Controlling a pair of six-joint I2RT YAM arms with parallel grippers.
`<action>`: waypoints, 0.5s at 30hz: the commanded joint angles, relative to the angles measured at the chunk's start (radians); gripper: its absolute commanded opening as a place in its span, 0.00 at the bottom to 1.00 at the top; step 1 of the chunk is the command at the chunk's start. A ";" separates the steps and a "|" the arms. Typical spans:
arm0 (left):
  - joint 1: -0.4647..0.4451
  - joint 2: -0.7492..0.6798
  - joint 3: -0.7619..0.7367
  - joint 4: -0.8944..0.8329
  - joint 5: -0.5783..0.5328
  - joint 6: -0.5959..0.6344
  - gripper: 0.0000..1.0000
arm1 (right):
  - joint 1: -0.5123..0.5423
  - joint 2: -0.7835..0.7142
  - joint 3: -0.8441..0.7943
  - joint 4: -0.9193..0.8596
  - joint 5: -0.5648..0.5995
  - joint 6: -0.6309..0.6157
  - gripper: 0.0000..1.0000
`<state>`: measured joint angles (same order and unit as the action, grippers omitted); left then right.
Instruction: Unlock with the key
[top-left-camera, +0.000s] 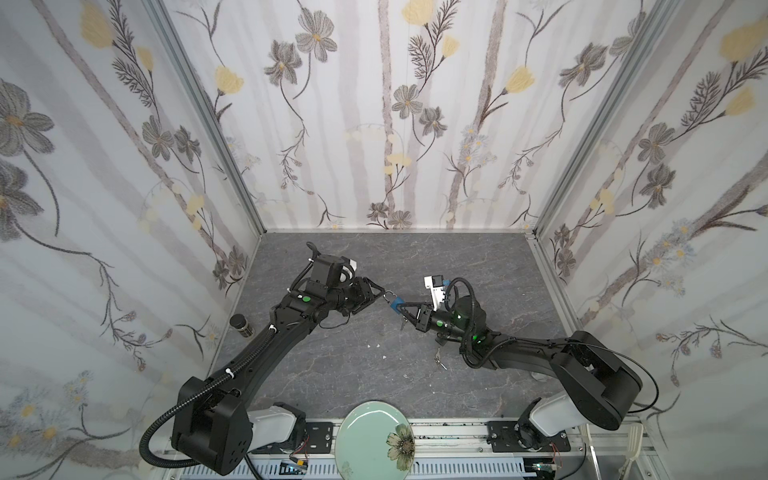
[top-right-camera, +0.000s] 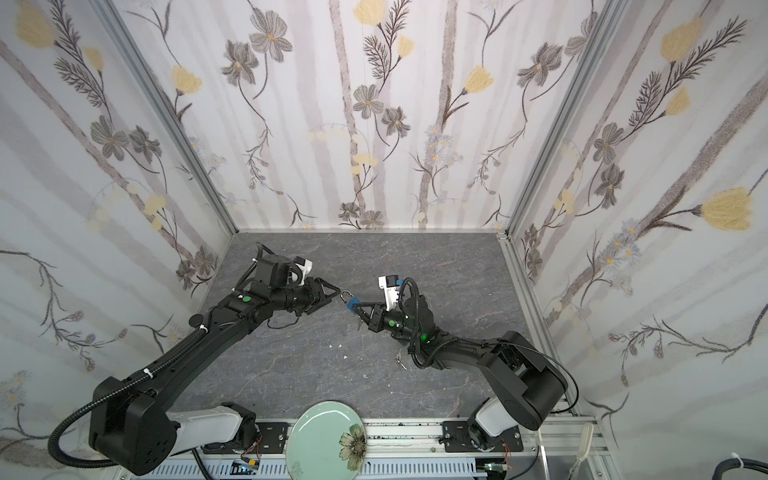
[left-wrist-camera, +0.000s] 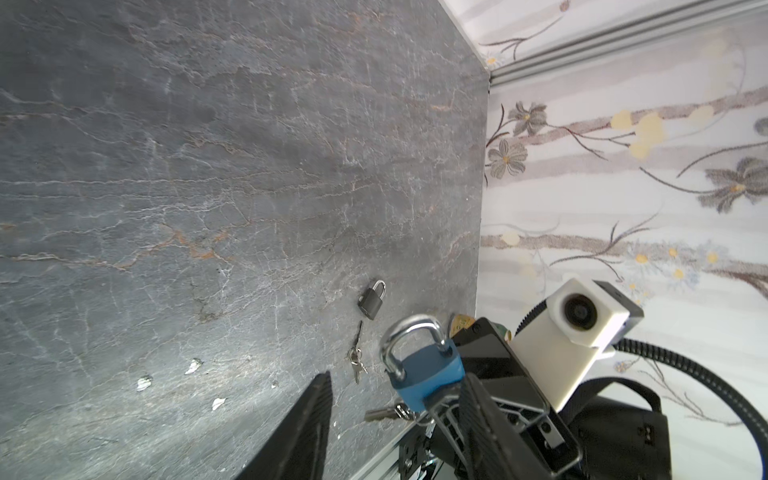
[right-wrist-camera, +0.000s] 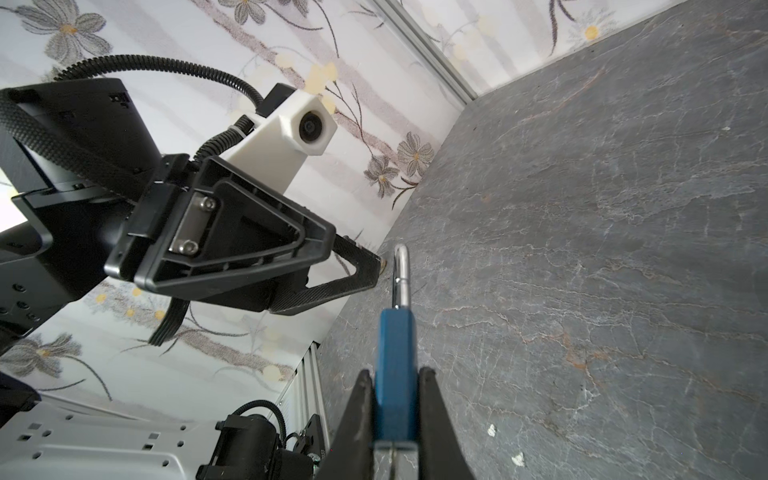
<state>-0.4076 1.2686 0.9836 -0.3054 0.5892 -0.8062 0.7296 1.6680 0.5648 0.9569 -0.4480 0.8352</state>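
My right gripper (right-wrist-camera: 395, 374) is shut on the body of a blue padlock (right-wrist-camera: 395, 353), holding it above the grey floor near the middle in both top views (top-left-camera: 397, 302) (top-right-camera: 352, 302). Its silver shackle (left-wrist-camera: 409, 332) points toward my left gripper (top-left-camera: 374, 300). The left gripper is open and holds nothing. One of its fingertips (right-wrist-camera: 374, 266) is right beside the shackle's top. A key (left-wrist-camera: 382, 412) on a ring hangs from the padlock's underside (top-left-camera: 402, 324). I cannot tell whether the shackle is released.
A small dark padlock (left-wrist-camera: 371, 303) and a bunch of keys (left-wrist-camera: 356, 359) lie on the floor by the right arm (top-left-camera: 439, 362). A dark jar (top-left-camera: 241, 326) stands at the left wall. A green plate (top-left-camera: 374, 436) sits at the front edge.
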 joint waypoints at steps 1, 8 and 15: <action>0.002 0.000 0.005 0.011 0.082 0.053 0.53 | 0.001 -0.004 0.014 0.066 -0.084 -0.004 0.00; 0.000 0.015 0.002 0.016 0.097 0.055 0.53 | 0.001 0.000 0.027 0.082 -0.119 0.002 0.00; 0.001 0.020 0.002 -0.006 0.056 0.063 0.50 | 0.005 -0.014 0.027 0.091 -0.151 -0.006 0.00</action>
<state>-0.4076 1.2858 0.9836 -0.3111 0.6609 -0.7593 0.7311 1.6669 0.5854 0.9642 -0.5720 0.8352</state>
